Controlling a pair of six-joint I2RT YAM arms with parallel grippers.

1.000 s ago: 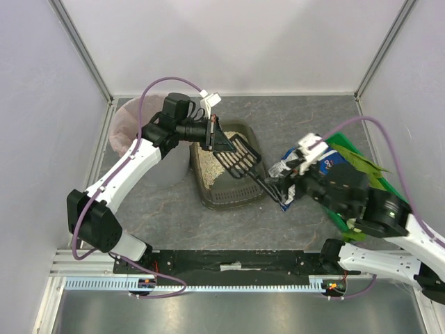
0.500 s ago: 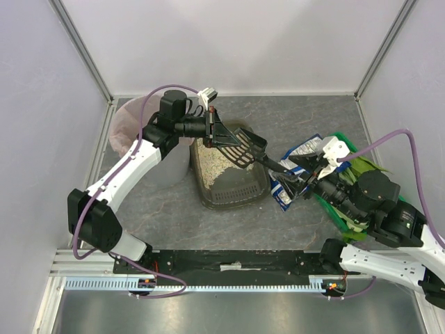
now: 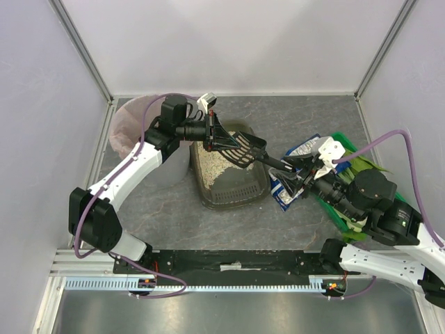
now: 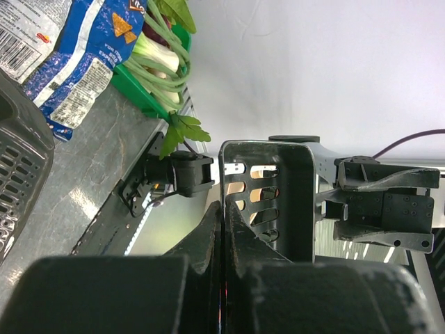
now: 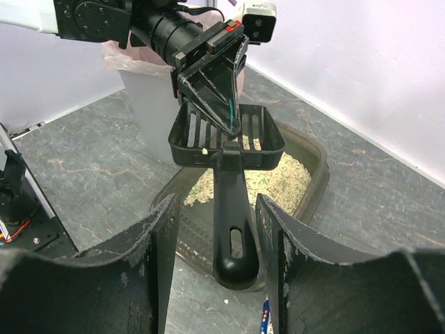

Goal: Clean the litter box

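1. Scoop [image 3: 240, 147] in the air over the litter box [image 3: 229, 202]: black, slotted, with a pale crumb or two in its basket.
2. The left gripper [image 3: 214, 138] is clenched tight on the scoop's far wall. The handle [image 5: 233, 223] points across at the right arm.
3. The right gripper [image 3: 292, 169] sits at the end of that handle. Seen from its own wrist, the fingers [image 5: 156, 257] stand on either side of the handle with a gap on both sides, so they are released and grasping nothing.
4. The litter box sits mid-table on the grey mottled table [image 3: 174, 223], directly below the scoop. It is a dark tray with a wide rim, and its beige granules [image 5: 278, 177] are spread mostly toward the far end.
5. A pink-lined bin [image 3: 128, 129] stands just beside the box on its left.
6. On the box's right lies a blue-and-white chip bag [image 3: 284, 193], partly under the right gripper. Past it is a green crate [image 3: 348, 149] with leafy greens.
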